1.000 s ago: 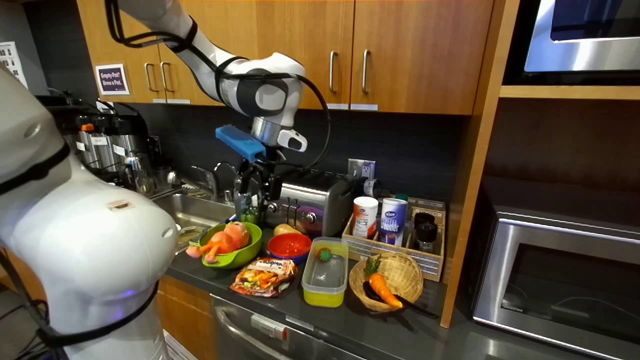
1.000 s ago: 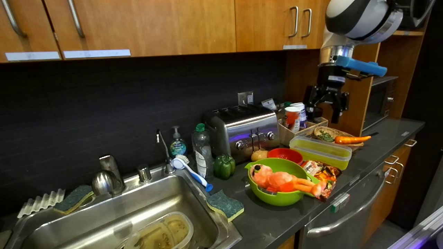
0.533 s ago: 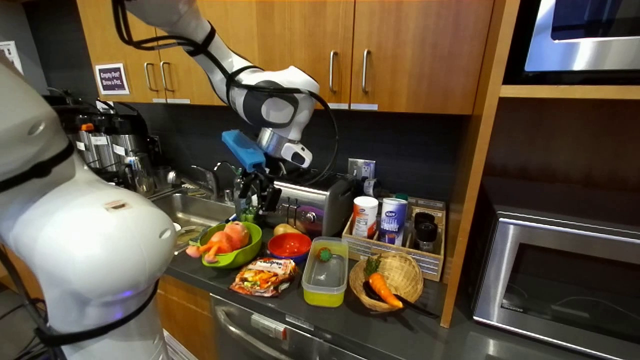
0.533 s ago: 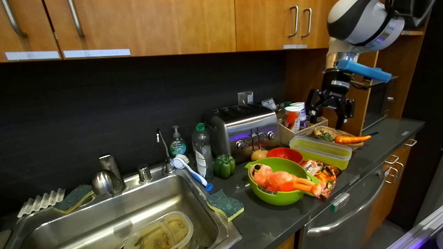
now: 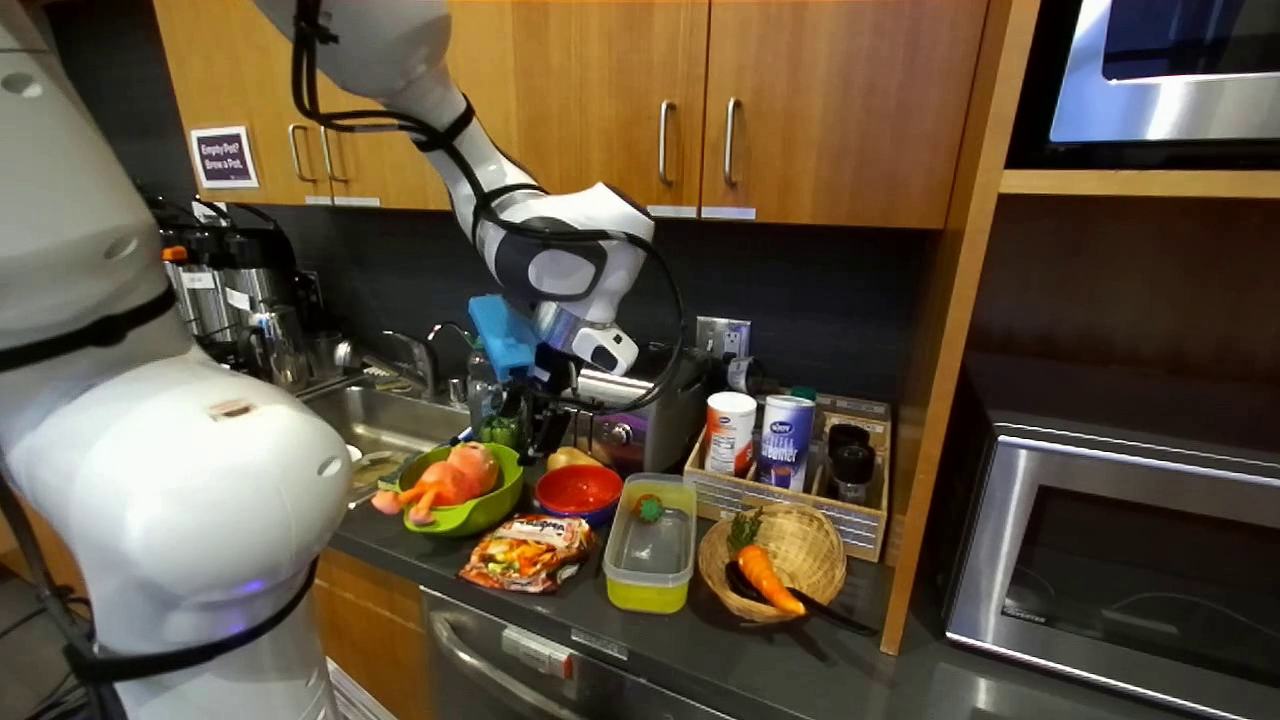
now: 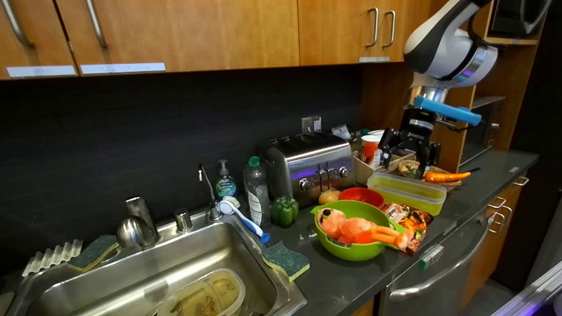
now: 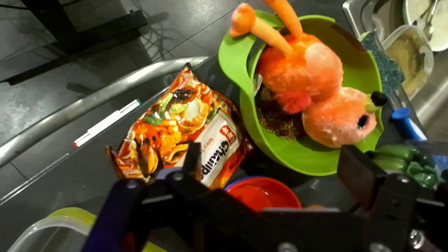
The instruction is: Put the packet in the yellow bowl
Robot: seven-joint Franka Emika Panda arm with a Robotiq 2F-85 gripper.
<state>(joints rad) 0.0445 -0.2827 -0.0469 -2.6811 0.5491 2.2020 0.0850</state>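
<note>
One packet [image 5: 528, 555] just lying between the green bowl [image 5: 482, 516] and yellow bowl [image 5: 645, 598], and we've got the gripper [image 6: 403, 171] over the counter [image 6: 327, 281], jaws spread wide.

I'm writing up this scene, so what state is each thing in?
Gripper, open, holding nothing
Yellow bowl, upright, uncovered, small green-topped thing apparently inside
Packet, lying outside the yellow bowl
Green bowl, upright, holding plush toy
Red bowl, upright, uncovered
Basket, uncovered, carrot lying across its rim
Green-capped bottle, upright, capped
Soap dispenser, upright
Cabinet doors, shut
Steel appliance door, shut
Lower microwave, shut
</note>
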